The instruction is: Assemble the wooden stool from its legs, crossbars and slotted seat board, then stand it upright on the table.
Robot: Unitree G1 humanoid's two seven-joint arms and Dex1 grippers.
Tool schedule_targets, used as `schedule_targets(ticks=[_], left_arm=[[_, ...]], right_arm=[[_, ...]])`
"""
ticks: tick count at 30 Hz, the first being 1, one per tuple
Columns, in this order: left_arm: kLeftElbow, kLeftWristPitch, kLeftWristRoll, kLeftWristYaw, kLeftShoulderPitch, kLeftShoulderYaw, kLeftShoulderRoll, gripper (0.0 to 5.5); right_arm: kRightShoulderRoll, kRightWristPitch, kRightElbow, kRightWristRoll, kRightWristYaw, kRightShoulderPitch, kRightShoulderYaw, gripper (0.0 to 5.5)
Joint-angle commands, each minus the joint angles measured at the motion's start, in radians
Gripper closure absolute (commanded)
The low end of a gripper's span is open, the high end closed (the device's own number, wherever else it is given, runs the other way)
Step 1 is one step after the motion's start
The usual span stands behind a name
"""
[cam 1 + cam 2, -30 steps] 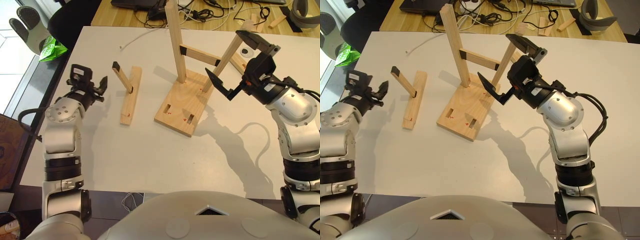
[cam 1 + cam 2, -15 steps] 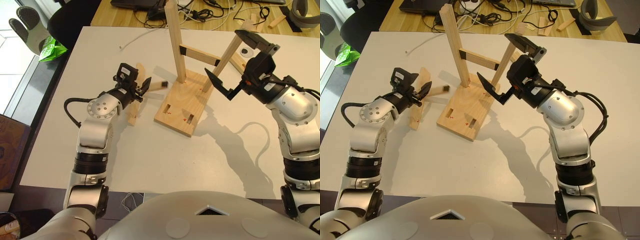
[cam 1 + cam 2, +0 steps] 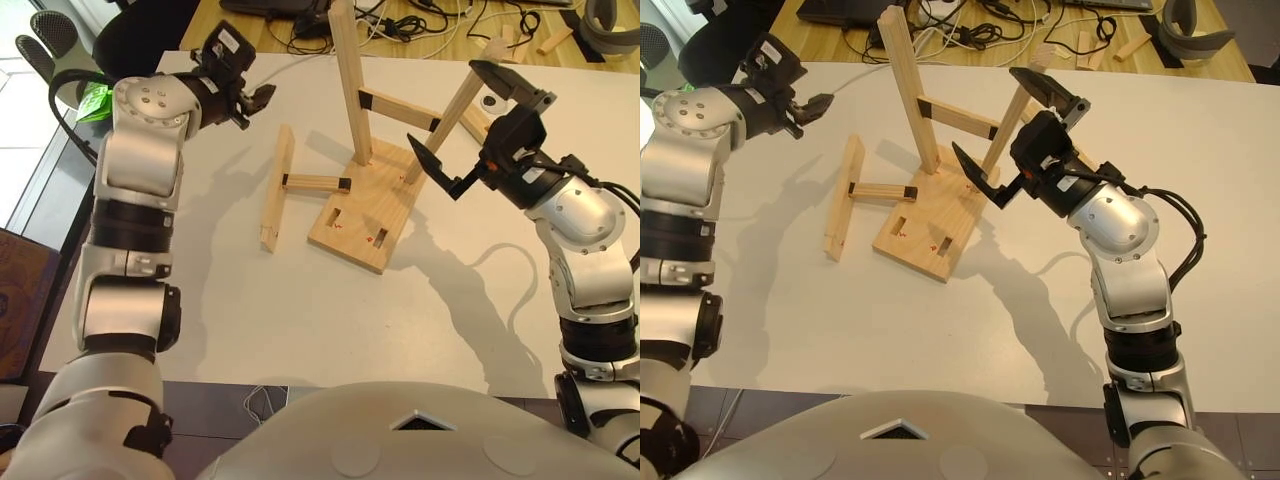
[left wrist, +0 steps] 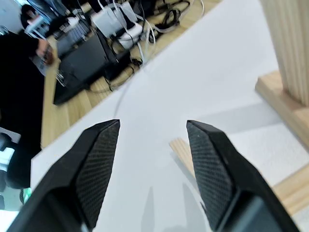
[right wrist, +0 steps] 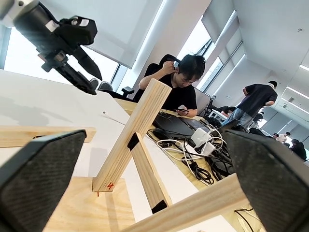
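- Roughly halfway, I'd judge: an upright leg [image 3: 352, 80], a leaning leg [image 3: 450, 118] and their crossbar [image 3: 400, 108] stand in the slotted seat board [image 3: 362, 225], which lies flat on the tabletop [image 3: 300, 320]; two rectangular slots [image 3: 340, 216] gape empty.
- At the board's nine o'clock lies the loose leg [image 3: 277, 185], pale square-cut wood with a dark-tipped crossbar stub [image 3: 315, 183].
- Left claw [image 4: 152, 126] hangs apart, empty, at ten o'clock; right claw [image 3: 445, 108], spread wide, straddles the leaning leg.

red mark on leg [image 5: 138, 122], poss. "4"
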Motion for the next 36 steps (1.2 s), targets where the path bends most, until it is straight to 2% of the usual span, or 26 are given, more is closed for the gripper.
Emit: schedule_targets(ticks=[1, 6, 12, 19, 30, 36], left_arm=[[0.309, 0.046, 0.022, -0.154, -0.16, -0.058, -0.057, 2.94], [0.581, -0.001, 0.079, -0.195, -0.299, -0.089, -0.132, 2.94], [0.724, -0.059, 0.134, -0.187, -0.342, -0.098, -0.162, 2.94], [0.799, -0.097, 0.171, -0.147, -0.334, -0.078, -0.164, 2.94], [0.831, -0.019, 0.123, -0.099, -0.402, 0.028, -0.231, 2.94], [0.838, -0.021, 0.142, -0.088, -0.37, 0.03, -0.234, 2.94]], right_arm=[[0.021, -0.023, -0.009, -0.038, -0.035, 0.054, 0.028, 0.1], [0.044, -0.04, -0.024, -0.07, -0.064, 0.096, 0.048, 0.1], [0.056, -0.047, -0.051, -0.104, -0.088, 0.135, 0.072, 0.1], [0.059, -0.025, -0.09, -0.122, -0.095, 0.165, 0.083, 0.1], [0.048, 0.004, -0.138, -0.14, -0.09, 0.194, 0.09, 0.1], [0.043, 0.017, -0.15, -0.135, -0.087, 0.192, 0.094, 0.1]])
